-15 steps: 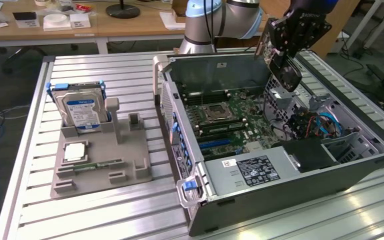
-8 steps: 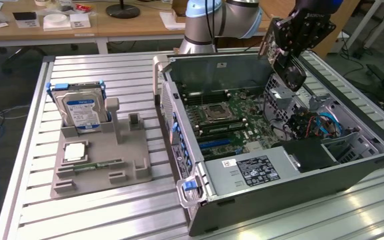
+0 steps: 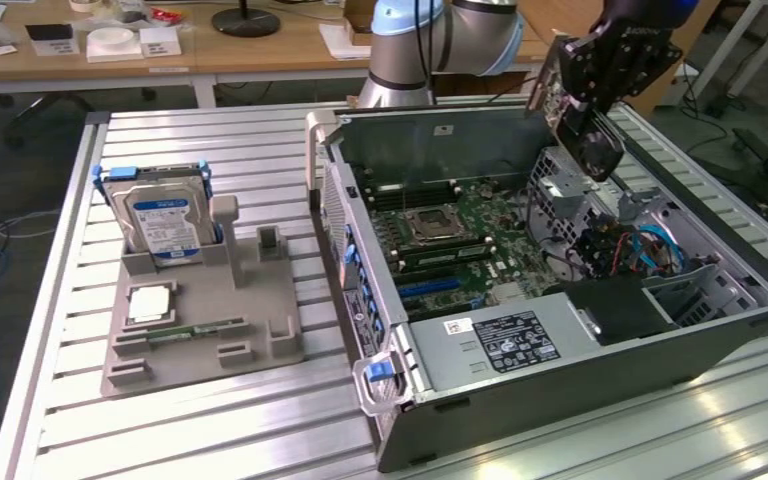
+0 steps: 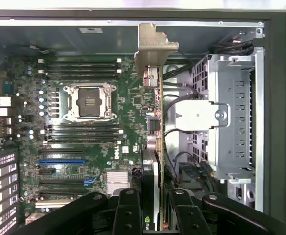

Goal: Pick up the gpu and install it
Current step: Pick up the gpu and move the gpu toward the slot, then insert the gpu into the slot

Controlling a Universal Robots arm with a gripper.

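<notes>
Above the open computer case [image 3: 558, 380] on the tabletop [image 3: 184, 430], the gripper [image 3: 591, 95] is clenched on the gpu [image 3: 598, 148]. It holds the card edge-down over the motherboard [image 4: 99, 147], beside the drive cage [image 4: 231, 122], with the card's silver bracket [image 4: 153, 46] near a case wall.

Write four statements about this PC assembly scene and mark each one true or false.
1. The claw grips the gpu above the open computer case. True.
2. The hard drive lies inside the case. False: it stands upright in the gray holder, outside the case.
3. The gpu is already plugged in. False: it hangs above the motherboard, unseated.
4. The blue slot on the motherboard is empty. True.
</notes>
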